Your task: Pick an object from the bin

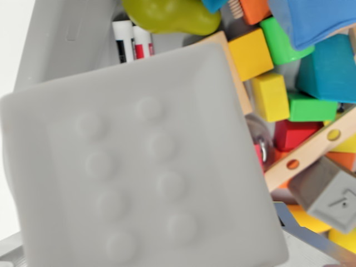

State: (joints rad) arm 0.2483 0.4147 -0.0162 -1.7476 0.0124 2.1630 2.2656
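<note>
a: wrist view. most of the picture is one large grey pad (139, 167) with rows of round bumps, very close to the lens and tilted. i take it for part of the gripper, a finger face. only this one face shows, so whether the fingers stand apart, together, or hold something: cannot tell.

b: and the bin?

a: its contents fill the wrist view's right and far edge. yellow blocks (251, 54), a green block (281, 41), a teal block (329, 69), a red block (292, 134), a blue piece (311, 19) at the far right corner. a wooden strip with holes (311, 150) runs diagonally, a grey cube (328, 194) near it. far left of centre, a yellow-green rounded toy (169, 15) and a red-and-white marker (133, 41). all piled, many touching.

b: step?

a: judgement only: either approach or early grasp. no object is visibly held; none is singled out.

b: next move?

a: needs a target with free sides. the yellow blocks look graspable, but neighbours crowd them, so the fingers would need room to slide between.
</note>
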